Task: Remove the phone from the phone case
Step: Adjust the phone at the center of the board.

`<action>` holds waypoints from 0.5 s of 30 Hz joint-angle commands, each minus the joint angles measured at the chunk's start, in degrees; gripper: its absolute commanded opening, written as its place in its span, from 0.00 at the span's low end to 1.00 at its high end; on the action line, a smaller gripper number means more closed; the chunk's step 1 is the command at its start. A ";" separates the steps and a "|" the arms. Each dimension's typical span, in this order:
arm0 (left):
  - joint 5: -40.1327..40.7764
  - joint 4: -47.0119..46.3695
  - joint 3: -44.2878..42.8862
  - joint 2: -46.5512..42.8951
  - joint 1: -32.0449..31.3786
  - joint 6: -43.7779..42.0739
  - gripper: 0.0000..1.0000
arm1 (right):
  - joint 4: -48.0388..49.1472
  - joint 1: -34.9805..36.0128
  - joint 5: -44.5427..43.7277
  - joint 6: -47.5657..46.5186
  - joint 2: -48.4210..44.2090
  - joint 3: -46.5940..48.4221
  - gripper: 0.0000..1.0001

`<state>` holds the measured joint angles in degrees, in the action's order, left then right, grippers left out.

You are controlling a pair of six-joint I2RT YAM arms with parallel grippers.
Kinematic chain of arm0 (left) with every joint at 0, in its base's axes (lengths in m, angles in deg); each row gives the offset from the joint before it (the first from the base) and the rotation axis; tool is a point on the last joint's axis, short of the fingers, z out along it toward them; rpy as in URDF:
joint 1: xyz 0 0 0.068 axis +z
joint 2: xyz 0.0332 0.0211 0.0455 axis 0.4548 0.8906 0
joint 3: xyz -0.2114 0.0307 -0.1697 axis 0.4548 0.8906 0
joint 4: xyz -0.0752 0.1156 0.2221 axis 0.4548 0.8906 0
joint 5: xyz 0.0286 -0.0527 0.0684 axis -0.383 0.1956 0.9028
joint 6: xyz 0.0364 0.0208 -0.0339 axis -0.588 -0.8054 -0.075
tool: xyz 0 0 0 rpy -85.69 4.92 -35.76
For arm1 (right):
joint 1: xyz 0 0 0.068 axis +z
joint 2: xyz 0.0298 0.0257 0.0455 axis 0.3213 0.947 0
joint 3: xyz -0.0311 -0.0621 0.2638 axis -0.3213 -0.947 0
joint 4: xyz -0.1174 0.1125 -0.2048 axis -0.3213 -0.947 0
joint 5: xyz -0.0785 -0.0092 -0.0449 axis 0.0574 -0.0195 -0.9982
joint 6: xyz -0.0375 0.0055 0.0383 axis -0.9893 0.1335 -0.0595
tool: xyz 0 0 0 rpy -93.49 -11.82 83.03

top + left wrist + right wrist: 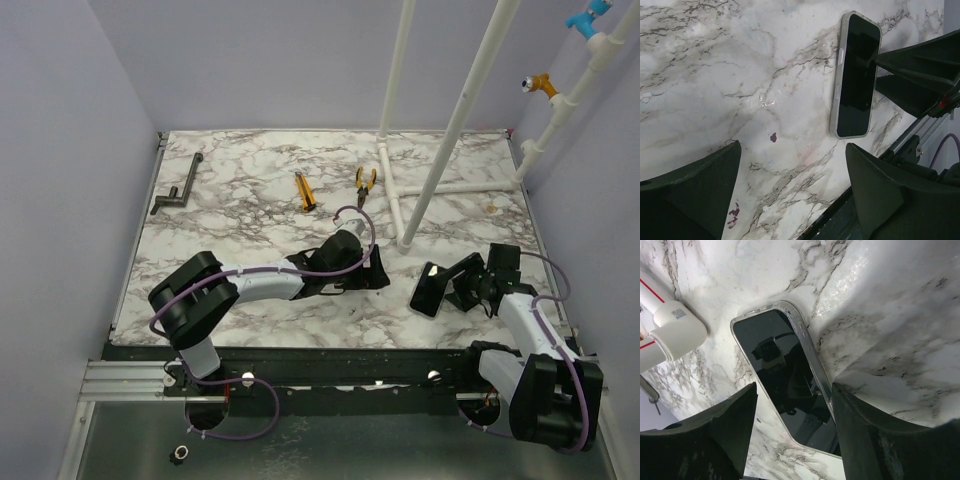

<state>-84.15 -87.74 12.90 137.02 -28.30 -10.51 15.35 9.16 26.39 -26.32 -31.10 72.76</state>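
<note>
Marble-patterned table [705, 75] fills the gap between the left jaws, which stand wide apart with nothing held. The phone [855, 75] lies beyond these jaws, ahead of the finger [890, 200] on the right side of the wrist view, screen up (dark, unlit), and seated in the clear phone case [836, 75]. The right jaws are also apart and not clamped: they straddle the phone, one end of it lying in the gap between them. One finger [880, 430] overlaps the rim of the case; contact cannot be confirmed. Bare table shows between the other finger [705, 440] and the phone. A white pipe [670, 330] lies outside the right jaws, beyond that finger.
</note>
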 commanded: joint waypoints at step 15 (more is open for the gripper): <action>-0.70 3.41 5.57 -8.36 -2.03 -6.18 0.65 | 0.54 0.98 -13.40 -0.05 8.11 12.61 0.58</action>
<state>-84.28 -87.85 17.99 130.69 -28.61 -11.84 12.24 9.94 17.10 -26.07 -27.77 83.95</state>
